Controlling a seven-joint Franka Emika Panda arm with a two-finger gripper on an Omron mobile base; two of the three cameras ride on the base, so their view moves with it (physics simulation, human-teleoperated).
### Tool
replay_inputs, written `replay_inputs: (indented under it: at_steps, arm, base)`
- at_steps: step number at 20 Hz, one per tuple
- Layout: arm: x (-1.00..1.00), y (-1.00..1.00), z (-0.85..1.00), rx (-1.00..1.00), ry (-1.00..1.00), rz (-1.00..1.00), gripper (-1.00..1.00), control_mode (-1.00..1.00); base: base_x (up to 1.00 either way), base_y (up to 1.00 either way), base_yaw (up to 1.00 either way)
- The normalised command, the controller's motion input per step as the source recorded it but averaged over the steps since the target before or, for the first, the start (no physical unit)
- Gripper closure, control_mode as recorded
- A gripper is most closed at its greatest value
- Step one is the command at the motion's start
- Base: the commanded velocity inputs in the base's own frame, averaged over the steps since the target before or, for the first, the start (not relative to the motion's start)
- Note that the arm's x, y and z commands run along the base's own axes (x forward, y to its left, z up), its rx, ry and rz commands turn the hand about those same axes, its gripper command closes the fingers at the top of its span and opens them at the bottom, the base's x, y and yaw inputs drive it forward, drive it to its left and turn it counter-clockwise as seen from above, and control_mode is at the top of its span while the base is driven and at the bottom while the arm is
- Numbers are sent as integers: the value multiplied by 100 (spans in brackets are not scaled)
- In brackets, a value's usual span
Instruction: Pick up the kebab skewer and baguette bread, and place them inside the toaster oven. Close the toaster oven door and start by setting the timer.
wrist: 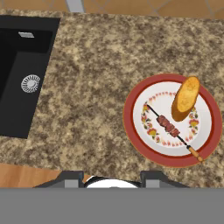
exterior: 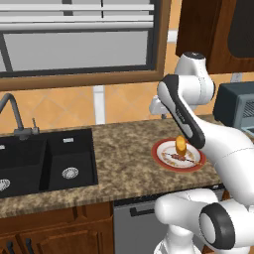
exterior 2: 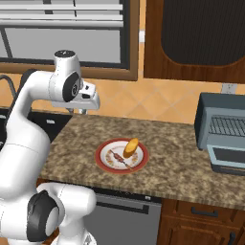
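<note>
A red-rimmed plate on the granite counter holds the kebab skewer, lying diagonally, and the golden baguette bread leaning on its far edge. My gripper hovers above the counter to the left of the plate, fingers apart with nothing between them. From the right base view the gripper hangs high near the back wall, left of the plate. The toaster oven stands at the counter's right end. Its wire rack is exposed and the toaster oven door is folded down.
A black double sink with a faucet takes up the counter's left part. A window runs along the back wall, and dark wood cabinets hang above the toaster oven. Bare granite lies between sink and plate.
</note>
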Motion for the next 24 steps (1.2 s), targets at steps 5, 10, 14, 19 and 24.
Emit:
replay_inputs:
  at_steps: [5, 10, 14, 19, 24]
  arm:
    - [0, 0, 0, 0, 0, 0, -100, 100]
    - [0, 0, 0, 0, 0, 0, -100, 100]
    - [0, 0, 0, 0, 0, 0, -100, 100]
    - [0, 0, 0, 0, 0, 0, -100, 100]
    - [0, 0, 0, 0, 0, 0, -100, 100]
  base:
    - [0, 0, 0]
    - [0, 0, 0]
    - [-4, -1, 0]
    - [-1, -48, -3]
    - [0, -65, -2]
